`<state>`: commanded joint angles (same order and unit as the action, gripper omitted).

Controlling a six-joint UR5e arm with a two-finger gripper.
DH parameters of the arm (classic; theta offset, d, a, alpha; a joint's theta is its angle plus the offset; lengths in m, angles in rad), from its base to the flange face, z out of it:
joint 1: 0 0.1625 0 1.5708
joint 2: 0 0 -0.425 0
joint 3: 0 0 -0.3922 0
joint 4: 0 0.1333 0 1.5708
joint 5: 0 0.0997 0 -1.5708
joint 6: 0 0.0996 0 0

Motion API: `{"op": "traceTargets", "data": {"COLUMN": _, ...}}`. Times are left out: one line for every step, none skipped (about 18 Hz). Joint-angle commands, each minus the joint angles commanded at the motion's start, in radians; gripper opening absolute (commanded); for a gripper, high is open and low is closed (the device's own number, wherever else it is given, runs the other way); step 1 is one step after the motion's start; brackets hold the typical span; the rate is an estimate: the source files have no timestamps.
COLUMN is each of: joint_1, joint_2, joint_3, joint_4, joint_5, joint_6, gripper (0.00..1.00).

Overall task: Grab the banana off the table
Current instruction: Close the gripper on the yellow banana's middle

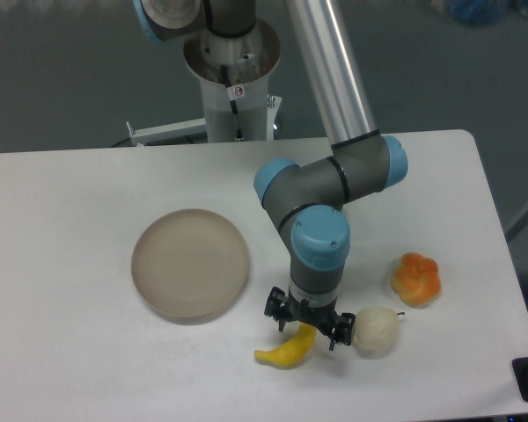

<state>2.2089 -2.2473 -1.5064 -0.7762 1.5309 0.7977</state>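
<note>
The yellow banana (286, 350) lies on the white table (70, 352) near the front edge; only its lower, left-curving half shows, as the wrist covers its upper part. My gripper (307, 322) hangs straight above that upper part, its two dark fingers spread wide, one on each side of the fruit. The gripper is open and holds nothing.
A round beige dish (190, 264) sits to the left of the gripper. A pale cream fruit (376, 331) lies just right of the right finger, and a lumpy orange fruit (416, 279) is farther right. The arm's base column (233, 79) stands at the back.
</note>
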Motion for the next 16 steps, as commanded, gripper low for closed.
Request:
{"op": "traceTargets", "data": {"joint_1": 0.0, "joint_2": -0.002, "joint_3": -0.006, "joint_4": 0.002, "joint_5": 0.0, "joint_6": 0.002, "gripper": 1.0}}
{"op": "traceTargets", "data": {"joint_1": 0.002, "joint_2": 0.001, "joint_3": -0.012, "joint_4": 0.003, "joint_5": 0.0, "joint_6": 0.002, "gripper": 1.0}}
{"op": "traceTargets", "data": {"joint_1": 0.002, "joint_2": 0.002, "joint_3": -0.014, "joint_4": 0.003, "joint_5": 0.0, "joint_6": 0.0, "gripper": 1.0}}
{"op": "traceTargets", "data": {"joint_1": 0.0, "joint_2": 0.0, "joint_3": -0.014, "joint_4": 0.003, "joint_5": 0.0, "joint_6": 0.0, "gripper": 1.0}}
{"op": "traceTargets", "data": {"joint_1": 0.0, "joint_2": 0.002, "joint_3": -0.015, "joint_4": 0.003, "joint_5": 0.0, "joint_6": 0.0, "gripper": 0.95}}
{"op": "traceTargets", "data": {"joint_1": 0.0, "joint_2": 0.002, "joint_3": -0.015, "joint_4": 0.002, "joint_5": 0.0, "joint_6": 0.0, "gripper": 0.74}}
{"op": "traceTargets", "data": {"joint_1": 0.0, "joint_2": 0.003, "joint_3": -0.015, "joint_4": 0.002, "joint_5": -0.002, "joint_6": -0.005, "gripper": 0.51}}
{"op": "traceTargets", "data": {"joint_1": 0.002, "joint_2": 0.006, "joint_3": -0.015, "joint_4": 0.002, "joint_5": -0.002, "joint_6": -0.003, "gripper": 0.45}}
{"op": "traceTargets", "data": {"joint_1": 0.002, "joint_2": 0.009, "joint_3": -0.015, "joint_4": 0.002, "joint_5": -0.002, "joint_6": -0.002, "gripper": 0.43}}
{"op": "traceTargets", "data": {"joint_1": 0.002, "joint_2": 0.011, "joint_3": -0.015, "joint_4": 0.002, "joint_5": -0.002, "joint_6": -0.003, "gripper": 0.42}}
{"op": "traceTargets", "data": {"joint_1": 0.002, "joint_2": 0.012, "joint_3": -0.015, "joint_4": 0.002, "joint_5": -0.002, "joint_6": -0.002, "gripper": 0.41}}
{"op": "traceTargets", "data": {"joint_1": 0.002, "joint_2": 0.011, "joint_3": -0.015, "joint_4": 0.002, "joint_5": -0.002, "joint_6": -0.002, "gripper": 0.41}}
{"op": "traceTargets", "data": {"joint_1": 0.002, "joint_2": 0.012, "joint_3": -0.014, "joint_4": 0.0, "joint_5": -0.002, "joint_6": -0.002, "gripper": 0.4}}
{"op": "traceTargets", "data": {"joint_1": 0.002, "joint_2": 0.014, "joint_3": -0.015, "joint_4": 0.0, "joint_5": -0.002, "joint_6": -0.003, "gripper": 0.4}}
{"op": "traceTargets", "data": {"joint_1": 0.003, "joint_2": 0.014, "joint_3": -0.015, "joint_4": 0.002, "joint_5": -0.002, "joint_6": -0.003, "gripper": 0.4}}
{"op": "traceTargets", "data": {"joint_1": 0.003, "joint_2": 0.014, "joint_3": -0.014, "joint_4": 0.002, "joint_5": -0.002, "joint_6": -0.002, "gripper": 0.4}}
